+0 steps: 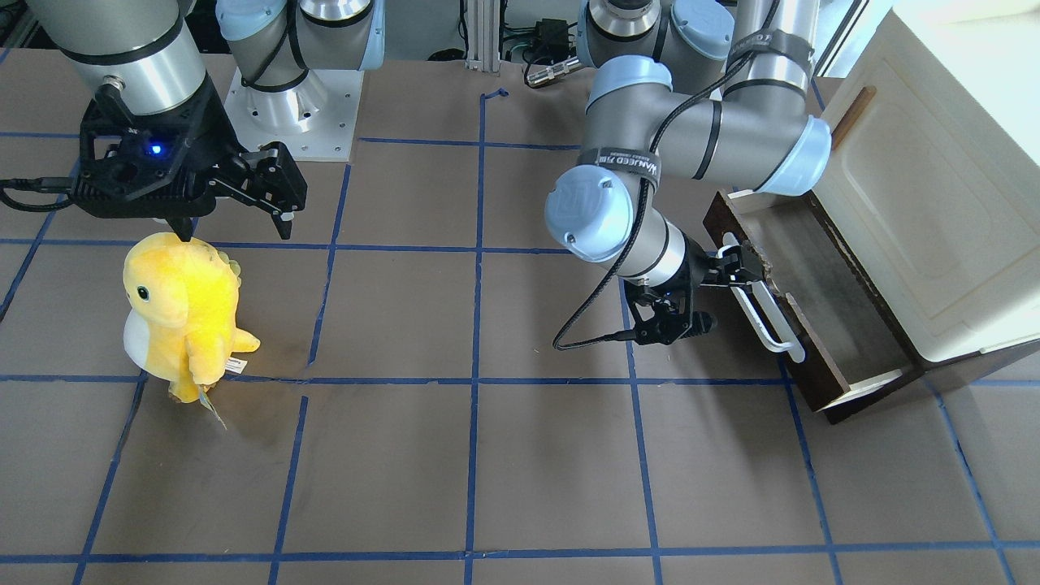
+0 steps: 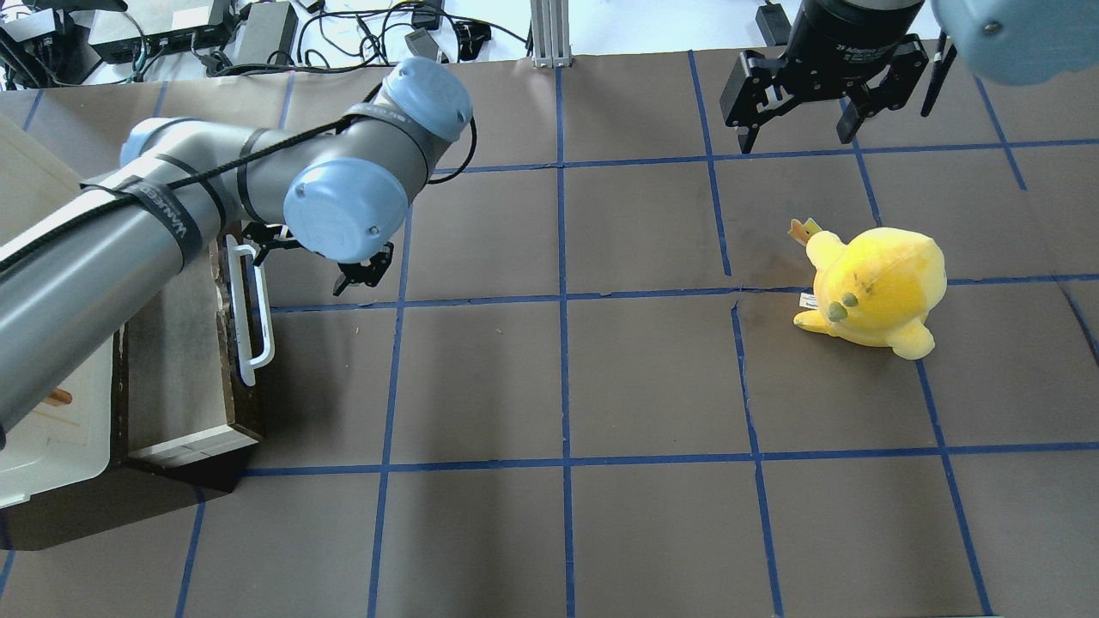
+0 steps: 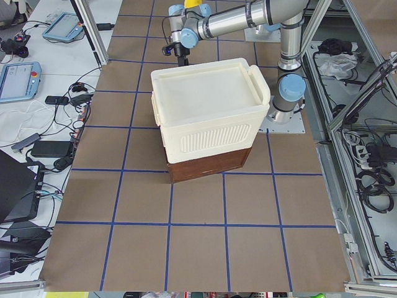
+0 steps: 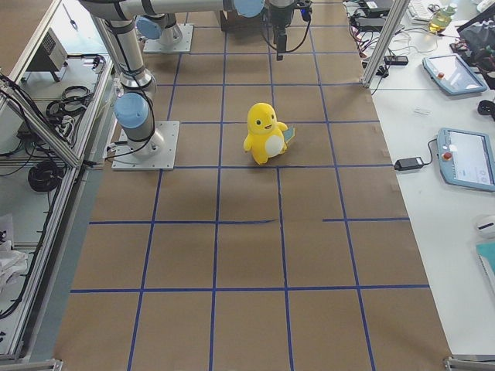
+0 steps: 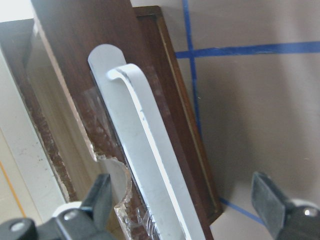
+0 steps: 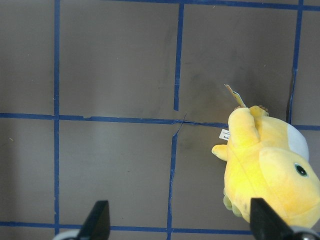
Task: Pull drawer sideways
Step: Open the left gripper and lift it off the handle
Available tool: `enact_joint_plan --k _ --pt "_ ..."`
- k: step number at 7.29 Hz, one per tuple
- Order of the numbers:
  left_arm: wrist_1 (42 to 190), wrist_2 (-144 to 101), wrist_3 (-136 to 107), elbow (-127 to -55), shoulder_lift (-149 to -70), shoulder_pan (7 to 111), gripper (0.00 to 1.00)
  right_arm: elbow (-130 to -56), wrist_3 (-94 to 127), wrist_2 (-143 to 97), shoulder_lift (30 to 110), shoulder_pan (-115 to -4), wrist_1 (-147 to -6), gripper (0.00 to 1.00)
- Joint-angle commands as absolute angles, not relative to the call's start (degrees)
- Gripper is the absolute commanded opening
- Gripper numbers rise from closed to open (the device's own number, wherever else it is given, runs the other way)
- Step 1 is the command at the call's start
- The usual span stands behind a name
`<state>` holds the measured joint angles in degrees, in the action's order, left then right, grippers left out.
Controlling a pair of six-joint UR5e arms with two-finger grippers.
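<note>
Carrying everything on one table [image 2: 652, 386], brown and gridded with blue tape. Parking one cream cabinet [image 1: 934, 203] at the robot's left end of it, likely for having its drawer pulled sideways. Keeping the one drawer [image 1: 829, 276] at that cabinet's base, already standing partly out and showing a pale inside. Working with two arms: bending the left arm [image 1: 707, 138] low toward the drawer front, holding the right arm [image 1: 122, 65] up and well apart, probably just waiting. Leaving one yellow plush toy [image 1: 183, 309] upright near the right arm, seemingly playing no part. Presenting one white bar handle [image 1: 768, 321] along the dark front. Spreading the left hand [image 5: 182, 197] wide around that handle, one finger [image 5: 100, 192] over the drawer's inner side and the other out in front, not pinching yet, apparently lining up for closing. Hanging the right hand [image 6: 179, 220] spread too, gripping nothing, above bare table beside the toy.
</note>
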<state>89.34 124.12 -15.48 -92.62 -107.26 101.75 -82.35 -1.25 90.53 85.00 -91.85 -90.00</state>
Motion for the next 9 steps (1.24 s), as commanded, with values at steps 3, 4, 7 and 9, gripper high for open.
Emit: enact_joint_plan --k 3,4,7,9 --pt "92.3 98.9 -6.6 -84.7 -97.6 100.2 1.0 -82.4 -1.2 90.5 85.0 -91.8 -90.0 1.0" --pt "92.2 94.9 -5.6 -85.1 -94.4 99.1 1.0 -82.4 -1.2 90.5 85.0 -91.8 -90.0 1.0" --pt "86.6 93.6 -4.4 -85.8 -89.0 95.4 1.0 -82.4 -1.2 90.5 85.0 -91.8 -90.0 1.0" --pt "82.4 82.7 -3.6 -88.7 -88.4 89.5 1.0 -82.4 -1.2 90.5 85.0 -91.8 -90.0 1.0"
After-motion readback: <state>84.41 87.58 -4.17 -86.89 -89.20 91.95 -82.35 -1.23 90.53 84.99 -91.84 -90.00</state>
